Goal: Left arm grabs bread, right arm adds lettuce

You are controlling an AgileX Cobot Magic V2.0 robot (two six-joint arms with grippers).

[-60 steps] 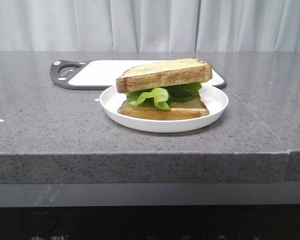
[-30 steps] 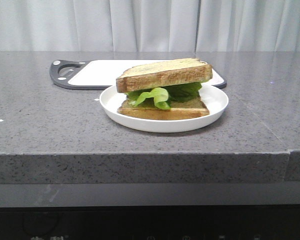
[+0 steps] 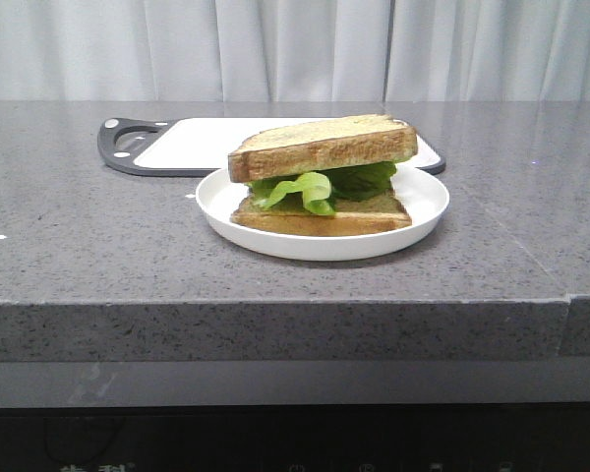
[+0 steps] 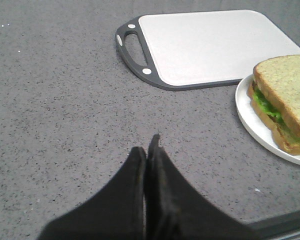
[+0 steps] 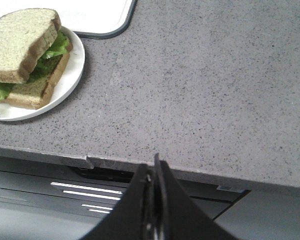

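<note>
A white plate [image 3: 421, 211] holds a sandwich: a thick speckled bread slice [image 3: 323, 146] on top, green ruffled lettuce [image 3: 315, 187] under it, and a thinner slice [image 3: 324, 218] at the bottom. The sandwich also shows in the left wrist view [image 4: 285, 95] and the right wrist view [image 5: 20, 45]. My left gripper [image 4: 149, 145] is shut and empty, over bare counter well to the left of the plate. My right gripper [image 5: 154, 165] is shut and empty, over the counter's front edge, right of the plate. Neither arm shows in the front view.
A white cutting board [image 3: 192, 143] with a dark grey rim and handle [image 3: 128, 143] lies behind the plate; it also shows in the left wrist view [image 4: 210, 45]. The grey stone counter [image 3: 98, 246] has its front edge close below. Pale curtains hang behind.
</note>
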